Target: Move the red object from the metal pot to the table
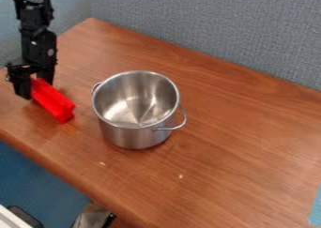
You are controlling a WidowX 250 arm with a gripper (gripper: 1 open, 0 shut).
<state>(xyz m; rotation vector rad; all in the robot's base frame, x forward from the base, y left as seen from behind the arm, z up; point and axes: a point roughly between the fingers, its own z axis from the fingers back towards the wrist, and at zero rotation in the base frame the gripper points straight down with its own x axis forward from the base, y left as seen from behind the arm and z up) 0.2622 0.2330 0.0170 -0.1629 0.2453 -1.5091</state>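
Red block (53, 99) lies on the table (238, 129) by its left edge, outside the pot (138, 108).
Your gripper (28, 84) straddles its end, jaws apart; closing could drag it off.

A single camera looks down at an angle from above the near edge of the table (238, 129), at middling distance, facing the far blue wall (238, 25); the pot (137, 108) sits mid-frame and the arm (33, 35) stands far left
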